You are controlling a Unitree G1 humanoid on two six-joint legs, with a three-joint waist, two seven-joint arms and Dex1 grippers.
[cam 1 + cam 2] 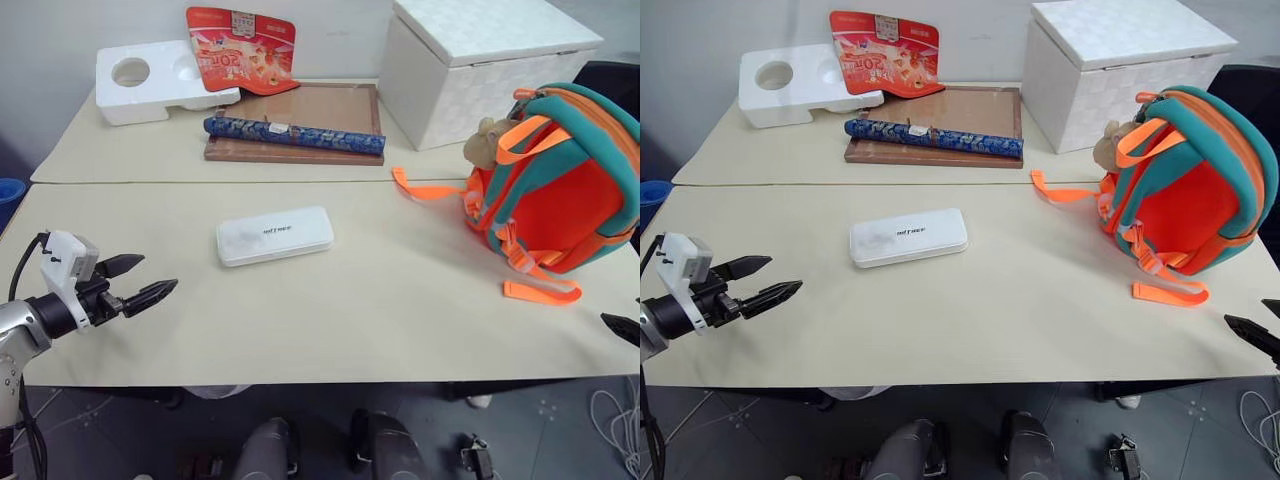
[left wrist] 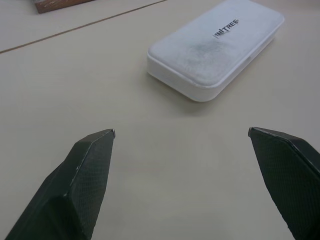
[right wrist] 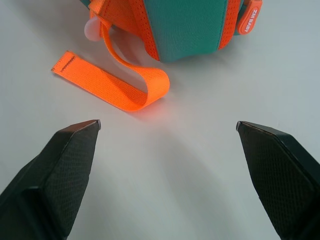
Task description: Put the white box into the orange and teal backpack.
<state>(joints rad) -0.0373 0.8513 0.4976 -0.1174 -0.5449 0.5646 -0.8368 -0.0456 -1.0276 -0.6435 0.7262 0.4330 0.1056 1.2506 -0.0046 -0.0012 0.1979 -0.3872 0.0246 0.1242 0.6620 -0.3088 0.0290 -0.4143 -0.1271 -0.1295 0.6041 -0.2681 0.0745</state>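
Note:
The white box [image 1: 274,236] lies flat in the middle of the table, dark lettering on its lid; it also fills the far part of the left wrist view [image 2: 216,46]. The orange and teal backpack [image 1: 560,180] stands at the right side of the table, a tan plush toy [image 1: 484,140] hanging at its top and orange straps [image 1: 540,291] trailing on the table. My left gripper [image 1: 146,281] hovers open over the table's near left, apart from the box. My right gripper [image 3: 168,125] is open just short of the backpack's base [image 3: 185,27], one fingertip [image 1: 1248,331] showing at the far right edge.
At the back lie a wooden board [image 1: 300,122] with a blue patterned roll [image 1: 294,134], a white styrofoam block [image 1: 150,82], a red packet [image 1: 243,47] and a large white lidded box [image 1: 480,65]. A seam [image 1: 200,181] joins two table tops.

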